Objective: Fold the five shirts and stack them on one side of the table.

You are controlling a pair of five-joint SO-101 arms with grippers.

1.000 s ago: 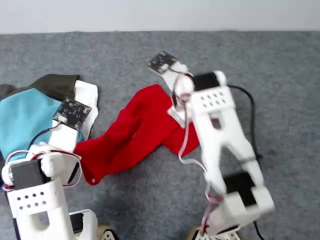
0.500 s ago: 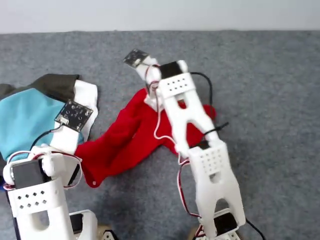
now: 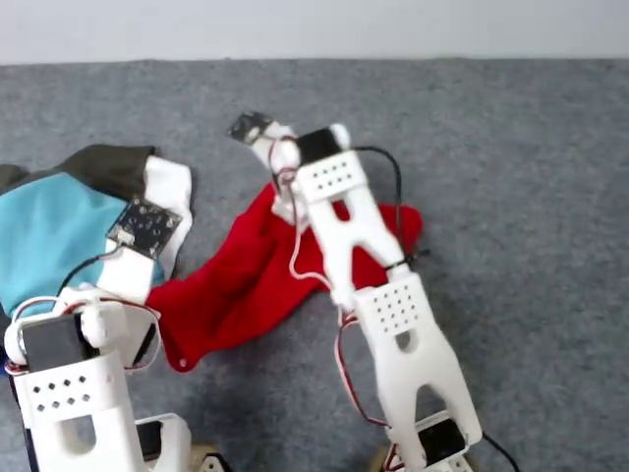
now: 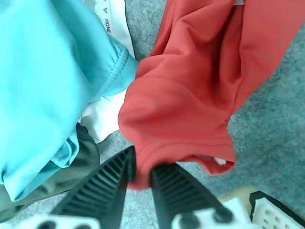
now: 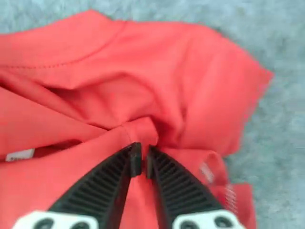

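A crumpled red shirt (image 3: 236, 285) lies stretched across the middle of the grey table (image 3: 521, 197). My left gripper (image 4: 141, 175) is shut on its near-left hem, the fabric (image 4: 190, 95) pinched between the black fingers. Over the shirt's far end, my right gripper (image 5: 141, 160) is shut on a raised fold of the red cloth (image 5: 190, 90). In the high view the right arm (image 3: 339, 211) reaches from the front edge across the shirt, covering part of it.
A pile of shirts sits at the table's left side: teal (image 3: 49, 236) on top, a dark one (image 3: 113, 165) behind and a white one (image 3: 173, 192) at its right edge, close to the red shirt. Grey table surface lies open on the right.
My right arm has swung left, dragging the red shirt's far end with it and bunching the cloth. The left arm has held still.
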